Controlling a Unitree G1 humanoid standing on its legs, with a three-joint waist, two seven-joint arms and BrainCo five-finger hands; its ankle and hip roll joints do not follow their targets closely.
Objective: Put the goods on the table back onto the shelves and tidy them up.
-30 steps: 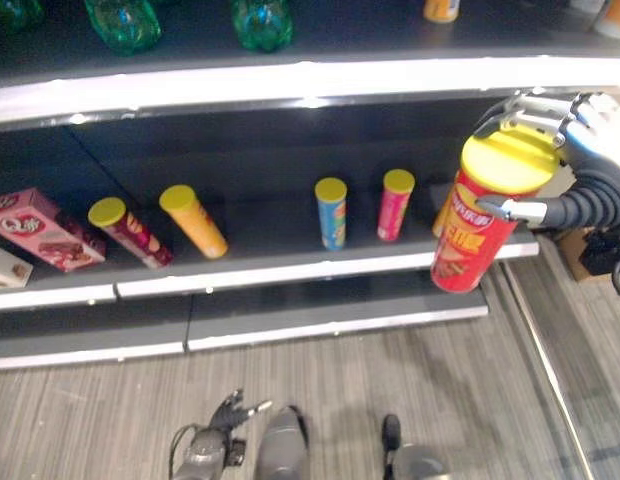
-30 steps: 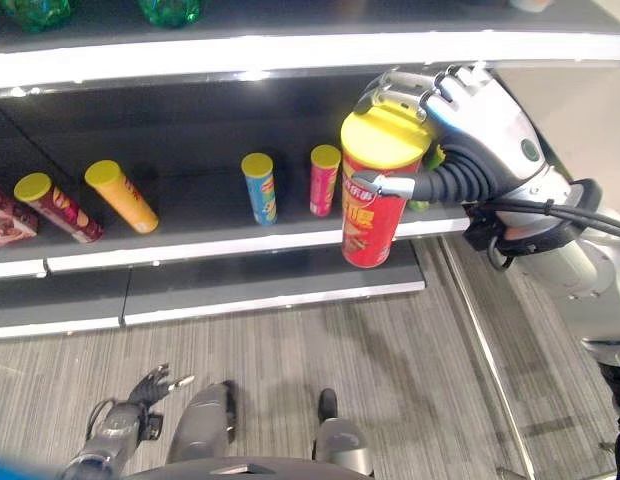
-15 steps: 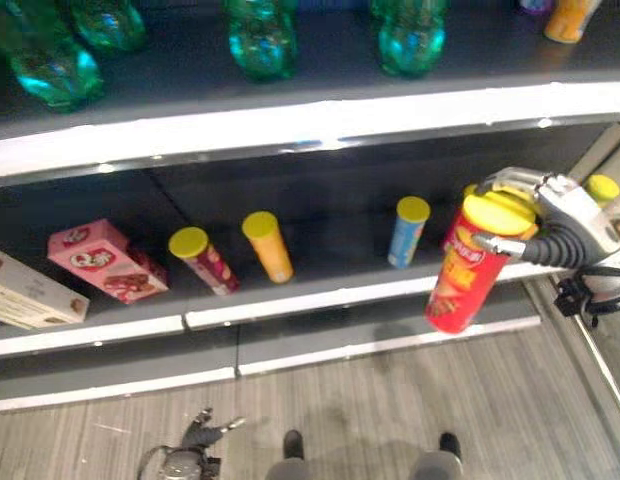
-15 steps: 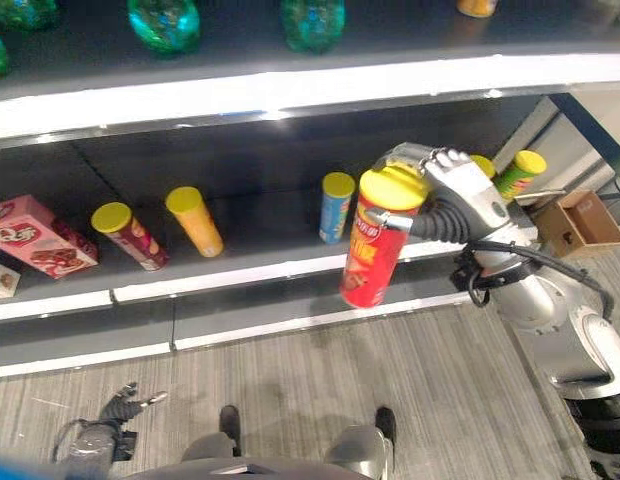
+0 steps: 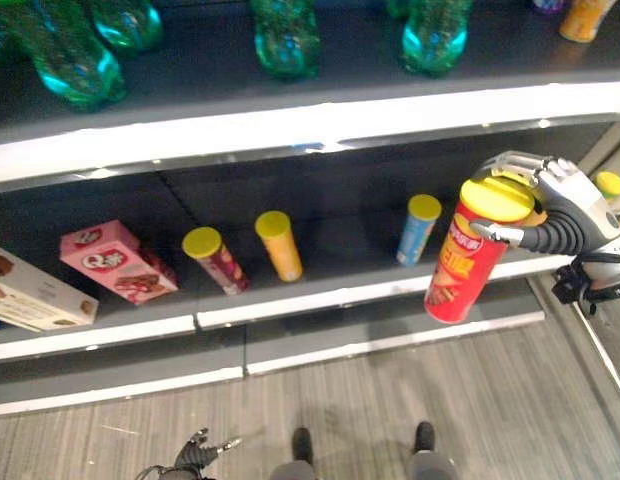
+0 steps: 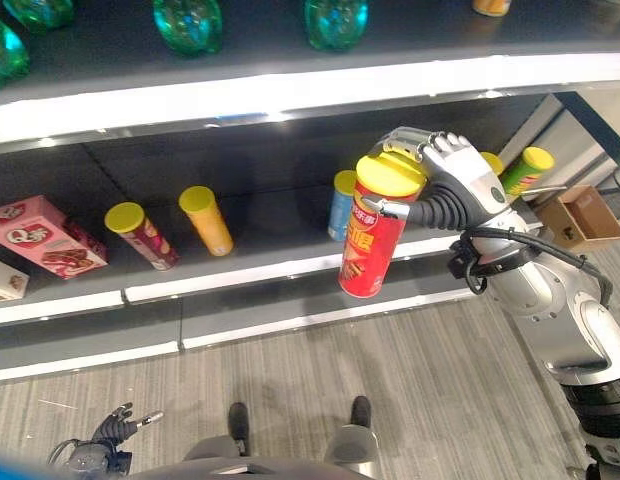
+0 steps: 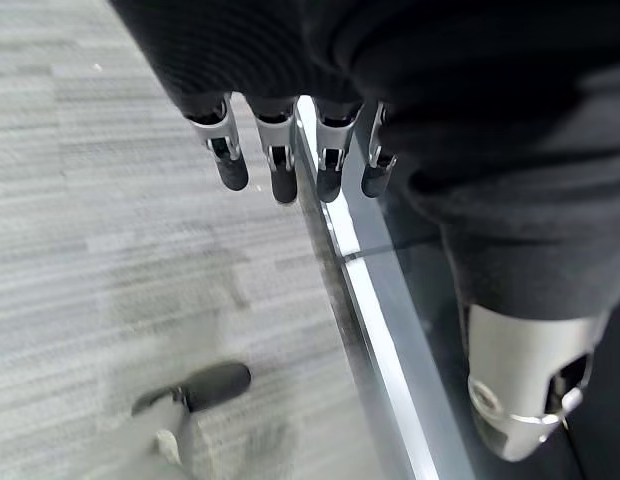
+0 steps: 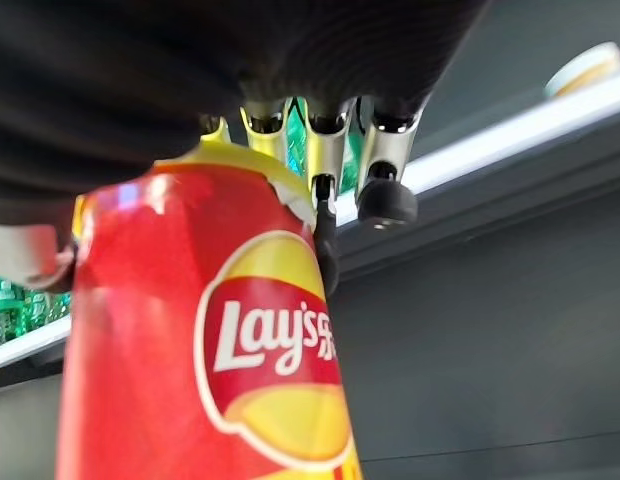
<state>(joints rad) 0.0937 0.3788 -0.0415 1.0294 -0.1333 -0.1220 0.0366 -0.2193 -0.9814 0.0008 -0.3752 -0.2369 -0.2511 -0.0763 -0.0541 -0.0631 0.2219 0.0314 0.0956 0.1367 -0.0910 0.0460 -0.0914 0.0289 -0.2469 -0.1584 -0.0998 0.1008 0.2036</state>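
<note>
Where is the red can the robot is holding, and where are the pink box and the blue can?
red can (image 6: 368,255), right eye view, middle of its side.
pink box (image 5: 115,262), left eye view, its front face.
blue can (image 5: 417,232), left eye view, its side.

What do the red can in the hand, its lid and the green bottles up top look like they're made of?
Red can: probably printed cardboard tube with a glossy skin. Lid: likely plastic, smooth plain yellow. Green bottles: clear tinted plastic or glass; light shines through, can't tell which.

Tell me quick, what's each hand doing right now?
Left hand: open, fingers relaxed, holding nothing, low over the floor.
Right hand: closed around the top of the red chip can, in front of the shelf.
</note>
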